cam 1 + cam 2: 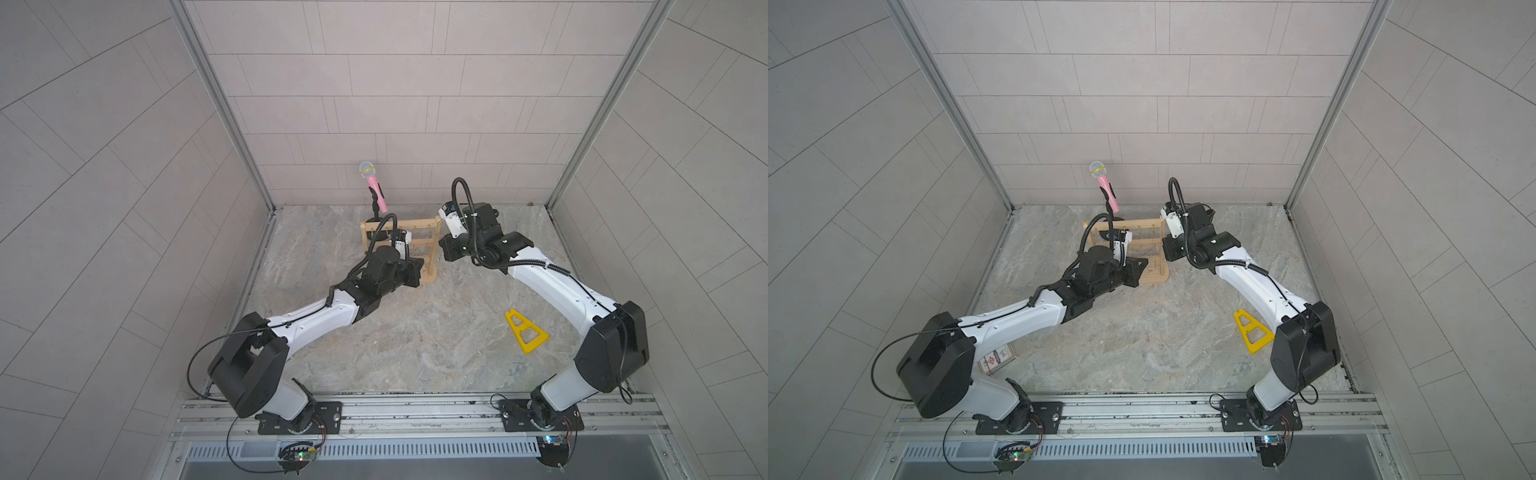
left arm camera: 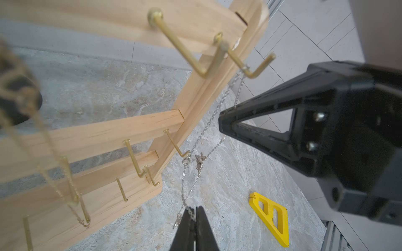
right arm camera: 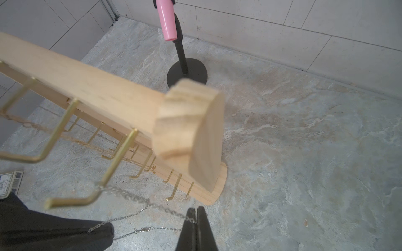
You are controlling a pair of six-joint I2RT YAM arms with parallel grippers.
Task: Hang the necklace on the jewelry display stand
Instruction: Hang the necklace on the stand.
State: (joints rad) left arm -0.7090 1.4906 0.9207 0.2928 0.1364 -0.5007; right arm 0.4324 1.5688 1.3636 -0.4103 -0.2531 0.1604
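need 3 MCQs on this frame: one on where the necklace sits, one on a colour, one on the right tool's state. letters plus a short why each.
1. Where does the necklace hang?
A. over a hook on the top bar of the jewelry display stand
B. from the microphone
C. on the stand's base

2. What colour is the flat triangular piece on the table?
A. red
B. yellow
C. blue

3. What state is the right tool in?
A. wide open, empty
B. out of every view
C. shut on the necklace

Key:
1 A: the right wrist view shows the chain draped over that hook.
2 B: it is plainly yellow in both top views.
3 C: its tips pinch the chain.
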